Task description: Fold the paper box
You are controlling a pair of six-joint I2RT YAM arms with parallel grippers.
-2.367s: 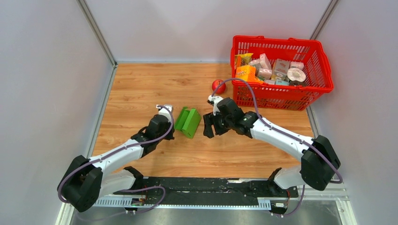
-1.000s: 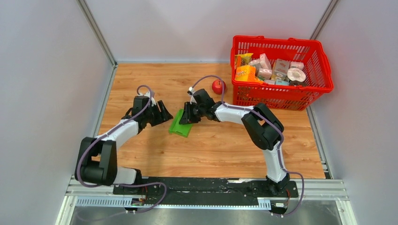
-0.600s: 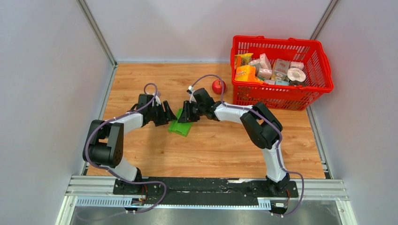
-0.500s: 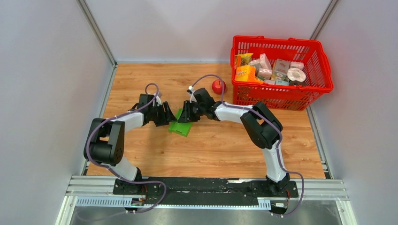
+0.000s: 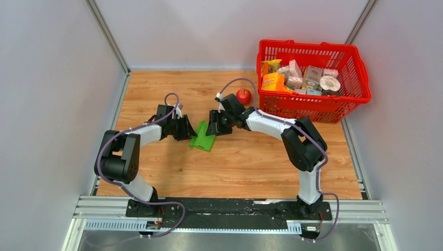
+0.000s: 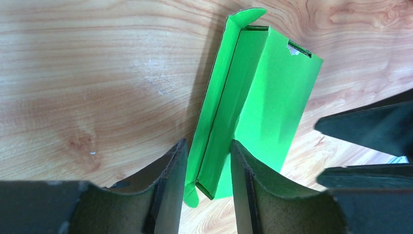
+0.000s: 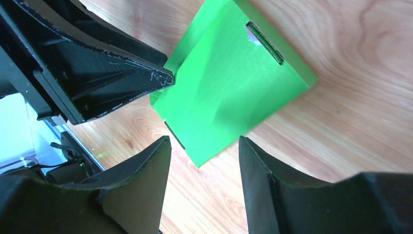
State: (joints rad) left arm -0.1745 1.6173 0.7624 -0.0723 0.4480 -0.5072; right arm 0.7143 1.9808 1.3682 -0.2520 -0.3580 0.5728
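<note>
Paper box (image 5: 202,138) flatter now, bright green

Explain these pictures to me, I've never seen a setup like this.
Two robot arms are mounted on a metal rail along the front of a wooden table. The wide picture looks down from above and behind them; the two close-ups come from cameras on their wrists. A green box lies on the table between the arms. The left gripper is open with a side flap between its fingers; the right gripper is open over a corner. Neither looks clamped. Behind sit a red apple and a red basket of small packages.
</note>
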